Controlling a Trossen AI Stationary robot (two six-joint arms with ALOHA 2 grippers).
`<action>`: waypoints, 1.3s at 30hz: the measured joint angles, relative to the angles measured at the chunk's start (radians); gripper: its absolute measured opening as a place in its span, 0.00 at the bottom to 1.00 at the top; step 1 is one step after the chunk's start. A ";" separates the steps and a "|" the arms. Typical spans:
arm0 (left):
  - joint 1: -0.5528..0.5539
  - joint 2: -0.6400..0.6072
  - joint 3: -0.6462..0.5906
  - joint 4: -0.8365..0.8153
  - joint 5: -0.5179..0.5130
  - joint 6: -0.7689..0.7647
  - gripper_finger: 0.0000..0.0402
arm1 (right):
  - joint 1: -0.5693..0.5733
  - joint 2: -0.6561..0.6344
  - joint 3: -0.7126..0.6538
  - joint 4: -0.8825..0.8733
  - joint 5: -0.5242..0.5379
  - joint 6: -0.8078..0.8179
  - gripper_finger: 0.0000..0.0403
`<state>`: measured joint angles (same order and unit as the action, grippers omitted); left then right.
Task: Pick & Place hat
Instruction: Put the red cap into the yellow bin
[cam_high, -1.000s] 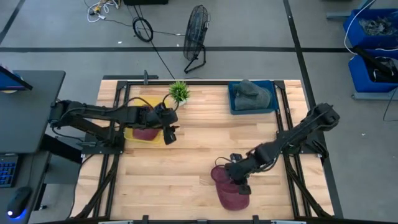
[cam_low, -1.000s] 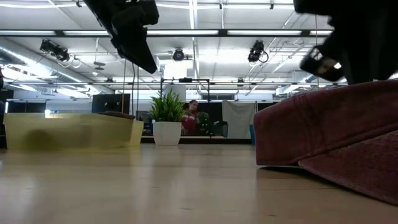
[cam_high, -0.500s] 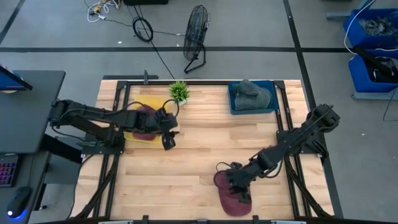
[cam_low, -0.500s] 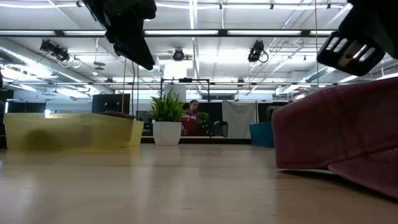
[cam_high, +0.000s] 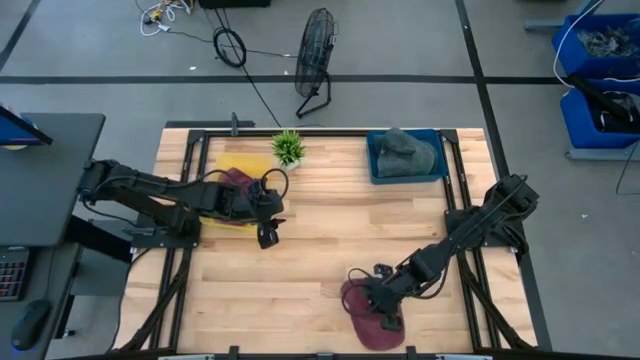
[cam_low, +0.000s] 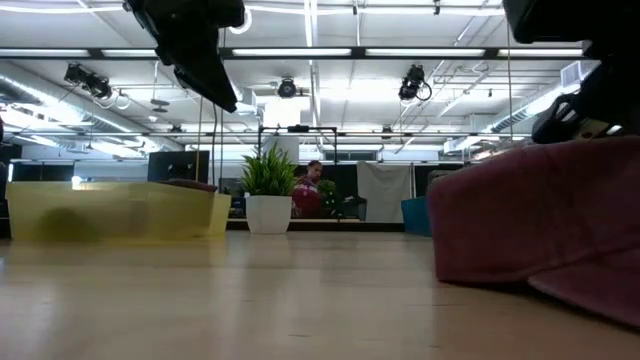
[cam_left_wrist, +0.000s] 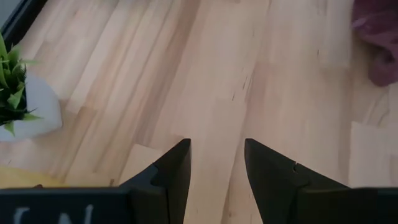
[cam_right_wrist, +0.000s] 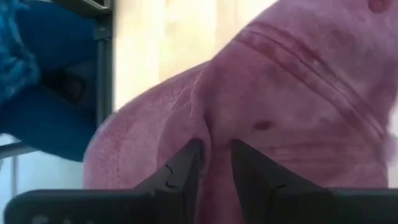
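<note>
A maroon hat (cam_high: 360, 322) lies on the wood table close to its near edge; it fills the right of the low view (cam_low: 530, 225). My right gripper (cam_high: 386, 308) is down on it, part open on its cloth (cam_right_wrist: 214, 165). A second maroon hat (cam_high: 237, 183) sits in the yellow tray (cam_high: 245, 163) at the far left. My left gripper (cam_high: 267, 234) hovers just off the tray's near right corner, open and holding nothing (cam_left_wrist: 216, 163); only bare table lies below it. My right gripper has a raised fold of the maroon hat's crown (cam_right_wrist: 210, 127) between its two parted fingers (cam_right_wrist: 184, 167). It comes at the hat slanting down from the table's right side. The hat's underside rests on the table (cam_low: 560, 290).
A potted plant (cam_high: 288, 148) stands at the far edge beside the tray. A blue bin (cam_high: 377, 170) at the far right holds grey-green cloth (cam_high: 405, 152). The table's middle is bare wood (cam_high: 330, 230). A fan and cables lie on the floor beyond.
My right gripper has moved toward the table's near edge, and the maroon hat has slid along the table with it. My left gripper has drifted slightly toward the near edge, away from the tray.
</note>
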<state>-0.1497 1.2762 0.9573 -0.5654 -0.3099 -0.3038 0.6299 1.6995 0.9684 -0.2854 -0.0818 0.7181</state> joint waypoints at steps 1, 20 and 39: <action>-0.001 0.000 0.000 -0.005 0.000 0.000 0.38 | 0.000 0.004 0.000 0.014 -0.005 0.000 0.25; -0.128 0.064 0.002 0.435 0.248 0.231 0.38 | -0.141 0.004 0.000 0.215 0.213 -0.064 0.01; -0.126 0.410 0.001 0.671 0.294 0.444 0.38 | -0.218 0.002 0.000 0.348 0.174 -0.281 0.00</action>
<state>-0.2756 1.6866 0.9581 0.1052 -0.0164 0.1398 0.4122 1.7020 0.9684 0.0625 0.0920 0.4371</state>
